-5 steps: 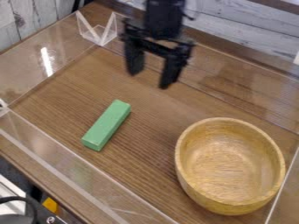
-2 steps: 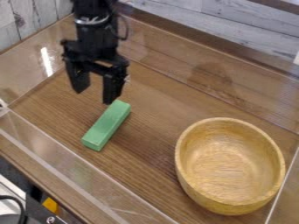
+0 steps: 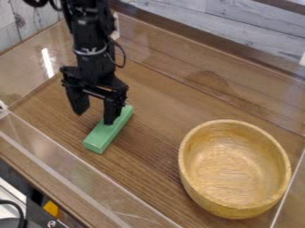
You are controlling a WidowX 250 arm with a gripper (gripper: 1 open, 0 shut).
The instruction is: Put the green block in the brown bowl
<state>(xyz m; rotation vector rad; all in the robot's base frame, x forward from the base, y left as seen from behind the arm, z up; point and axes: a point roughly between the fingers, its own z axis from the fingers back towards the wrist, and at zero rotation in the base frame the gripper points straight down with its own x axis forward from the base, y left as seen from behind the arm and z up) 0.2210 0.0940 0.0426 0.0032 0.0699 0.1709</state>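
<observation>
The green block (image 3: 103, 134) is a flat bright green bar lying on the wooden table, left of centre, running from lower left to upper right. My black gripper (image 3: 96, 113) hangs open by the block's upper end, fingers pointing down, the right one over the block and the left one out to the left of it, nothing held. Whether the fingertips touch the block I cannot tell. The brown bowl (image 3: 234, 167), a round tan wooden bowl with a thick rim, sits empty at the lower right, well apart from the block.
Clear acrylic walls (image 3: 48, 151) fence the table along the front-left edge and the back. A clear bracket (image 3: 119, 31) stands at the back behind the arm. Bare wood lies between block and bowl.
The gripper has travelled from the back centre toward the left and front, then dropped lower by the block's upper end. It stayed open. Block and bowl have not moved.
</observation>
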